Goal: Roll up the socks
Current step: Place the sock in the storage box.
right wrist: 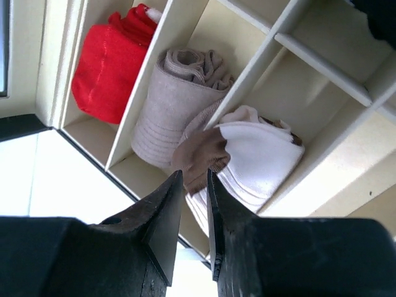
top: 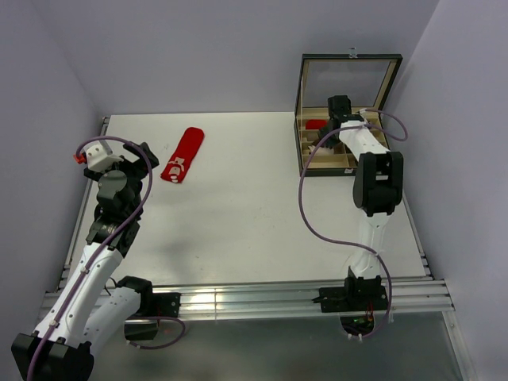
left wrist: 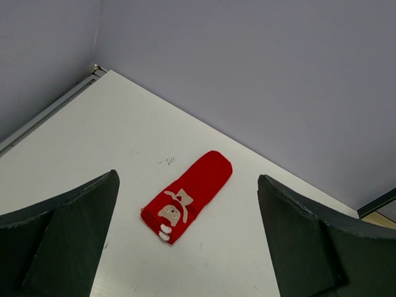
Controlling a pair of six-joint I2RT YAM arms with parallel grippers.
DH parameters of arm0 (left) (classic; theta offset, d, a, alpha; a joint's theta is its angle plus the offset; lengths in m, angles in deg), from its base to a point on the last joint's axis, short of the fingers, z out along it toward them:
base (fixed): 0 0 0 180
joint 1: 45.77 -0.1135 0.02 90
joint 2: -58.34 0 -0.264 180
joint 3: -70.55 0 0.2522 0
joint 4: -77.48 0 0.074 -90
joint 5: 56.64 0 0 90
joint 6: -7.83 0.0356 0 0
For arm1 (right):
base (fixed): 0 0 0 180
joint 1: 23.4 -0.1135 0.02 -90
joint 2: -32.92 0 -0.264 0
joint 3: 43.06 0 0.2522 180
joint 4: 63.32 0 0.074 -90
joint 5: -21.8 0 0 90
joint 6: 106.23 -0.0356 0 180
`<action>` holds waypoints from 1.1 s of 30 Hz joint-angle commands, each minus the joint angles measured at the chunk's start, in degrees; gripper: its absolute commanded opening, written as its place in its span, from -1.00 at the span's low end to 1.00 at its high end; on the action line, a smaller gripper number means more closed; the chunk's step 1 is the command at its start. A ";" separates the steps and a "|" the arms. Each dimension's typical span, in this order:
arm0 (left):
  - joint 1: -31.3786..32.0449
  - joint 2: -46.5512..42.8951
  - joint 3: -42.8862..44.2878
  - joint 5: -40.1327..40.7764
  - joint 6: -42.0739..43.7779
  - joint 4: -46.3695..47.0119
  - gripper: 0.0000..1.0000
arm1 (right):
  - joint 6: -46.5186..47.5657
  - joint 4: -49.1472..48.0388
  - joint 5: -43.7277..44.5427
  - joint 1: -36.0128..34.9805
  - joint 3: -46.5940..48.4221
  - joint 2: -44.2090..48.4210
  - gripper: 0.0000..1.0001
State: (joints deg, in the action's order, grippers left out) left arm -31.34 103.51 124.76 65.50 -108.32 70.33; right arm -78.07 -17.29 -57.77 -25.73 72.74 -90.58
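A red sock [top: 183, 155] with a small bear figure and white marks at its near end lies flat on the white table [top: 254, 206]. In the left wrist view the same red sock [left wrist: 189, 195] lies ahead, between the spread fingers of my left gripper [left wrist: 187, 179]. That left gripper [top: 145, 161] is open, just left of the sock and apart from it. My right gripper [right wrist: 194, 173] hangs over a compartment box [top: 325, 171]. Its jaws stand narrowly apart, with nothing pinched between them. A rolled cream sock [right wrist: 253, 154] lies in a compartment, its brown end right at the fingertips.
The wooden box has an upright glass lid [top: 349, 58] at the table's back right. A red rolled bundle [right wrist: 105, 68] and a beige ribbed roll [right wrist: 167, 111] fill neighbouring compartments. Pale walls close in the table at the back and both sides.
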 commanded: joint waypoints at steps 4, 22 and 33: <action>0.07 0.18 -0.37 -1.03 0.31 2.09 0.99 | 1.37 -6.43 0.03 0.39 -2.46 5.56 -0.41; 0.07 0.10 -0.46 -0.85 0.40 2.09 0.99 | 0.94 -9.07 1.95 0.92 -5.35 1.07 -0.49; 0.07 0.27 -0.54 -1.12 0.49 2.26 0.99 | 0.06 -7.40 2.22 1.89 -9.58 1.07 -0.53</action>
State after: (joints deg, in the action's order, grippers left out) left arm -31.34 103.62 124.76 65.41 -108.32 70.33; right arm -78.12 -26.32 -58.18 -24.66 64.90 -90.10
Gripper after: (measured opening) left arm 0.995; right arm 0.239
